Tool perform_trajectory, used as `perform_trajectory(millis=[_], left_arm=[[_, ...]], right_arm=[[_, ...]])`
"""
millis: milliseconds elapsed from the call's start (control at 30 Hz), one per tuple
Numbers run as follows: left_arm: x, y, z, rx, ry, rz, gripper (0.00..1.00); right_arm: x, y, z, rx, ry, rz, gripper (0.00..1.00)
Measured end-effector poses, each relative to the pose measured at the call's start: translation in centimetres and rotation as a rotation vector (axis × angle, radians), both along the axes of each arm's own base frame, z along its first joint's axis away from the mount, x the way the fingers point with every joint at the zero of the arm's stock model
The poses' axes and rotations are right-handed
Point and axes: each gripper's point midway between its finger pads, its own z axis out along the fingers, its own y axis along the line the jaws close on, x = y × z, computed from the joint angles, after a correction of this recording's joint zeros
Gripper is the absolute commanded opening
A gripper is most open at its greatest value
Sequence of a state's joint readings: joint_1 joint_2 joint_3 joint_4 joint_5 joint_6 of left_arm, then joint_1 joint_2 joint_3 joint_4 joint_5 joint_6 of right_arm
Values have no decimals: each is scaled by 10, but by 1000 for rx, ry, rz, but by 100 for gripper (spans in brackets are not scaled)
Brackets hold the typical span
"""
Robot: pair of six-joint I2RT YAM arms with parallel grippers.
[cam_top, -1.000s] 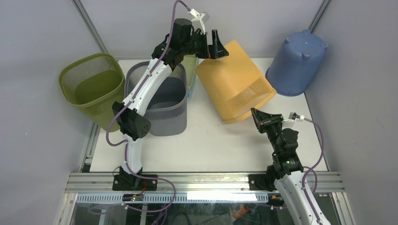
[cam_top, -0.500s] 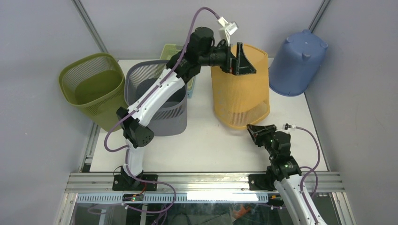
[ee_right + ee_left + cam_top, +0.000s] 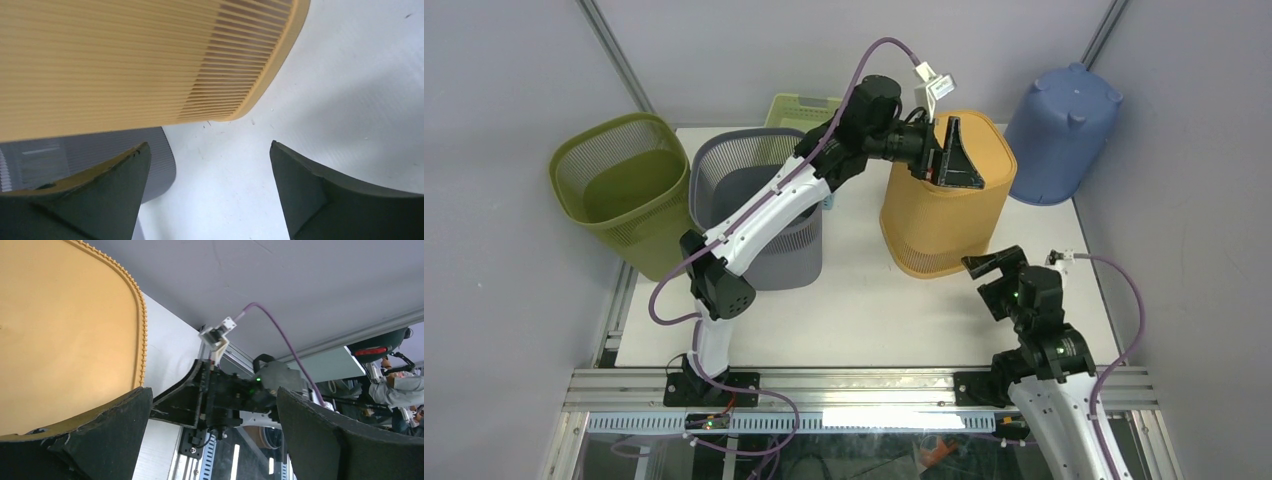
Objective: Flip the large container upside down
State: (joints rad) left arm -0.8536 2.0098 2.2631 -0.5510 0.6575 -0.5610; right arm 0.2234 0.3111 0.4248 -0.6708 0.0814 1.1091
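Observation:
The large container (image 3: pixel 939 225), an orange ribbed basket, stands upside down on the white table (image 3: pixel 854 310), its flat base up and its rim down. My left gripper (image 3: pixel 954 160) hovers open over that base; in the left wrist view the base (image 3: pixel 60 330) fills the upper left, one finger overlaps its edge, and the left gripper (image 3: pixel 215 440) holds nothing. My right gripper (image 3: pixel 994 268) sits low by the container's near right rim, open and empty. In the right wrist view the ribbed wall (image 3: pixel 125 60) is just above the right gripper (image 3: pixel 207 190).
A grey basket (image 3: pixel 764 215) stands left of the container, with a tilted green basket (image 3: pixel 619 185) beyond it at the table's left edge. A blue bucket (image 3: pixel 1059 130) leans upside down at the back right. A pale green crate (image 3: pixel 799 108) is at the back.
The orange container went from tilted on its side to standing upside down. My left gripper swung right over its base. My right gripper opened and drew back from the rim.

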Motion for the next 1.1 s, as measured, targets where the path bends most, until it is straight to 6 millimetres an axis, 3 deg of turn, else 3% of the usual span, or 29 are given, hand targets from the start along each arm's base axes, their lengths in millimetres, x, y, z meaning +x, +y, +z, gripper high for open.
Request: perform_trajectory(millis=[133, 233, 367, 433, 600, 700, 833, 933, 1100], left_arm=[[2, 3, 1, 4, -7, 8, 99], [3, 12, 4, 26, -41, 44, 99], [-4, 49, 7, 85, -108, 152, 99], [-10, 71, 19, 94, -154, 209, 99], [-24, 120, 74, 33, -285, 333, 99], [-32, 145, 96, 7, -337, 394, 99], [-32, 162, 94, 30, -342, 461, 99], [-28, 165, 80, 76, -323, 479, 99], [-24, 171, 51, 172, -284, 505, 99]], right_arm=[[-11, 2, 23, -82, -42, 95, 90], [-18, 21, 31, -76, -76, 239, 88], [-18, 50, 38, 2, -114, 393, 89], [-13, 61, 39, 33, -126, 435, 89], [8, 96, 38, 87, -128, 513, 91], [24, 125, 29, 89, -100, 554, 93], [62, 140, 19, 59, -54, 473, 94], [103, 127, 22, 43, -83, 344, 94], [173, 88, 34, 46, -87, 187, 94]])
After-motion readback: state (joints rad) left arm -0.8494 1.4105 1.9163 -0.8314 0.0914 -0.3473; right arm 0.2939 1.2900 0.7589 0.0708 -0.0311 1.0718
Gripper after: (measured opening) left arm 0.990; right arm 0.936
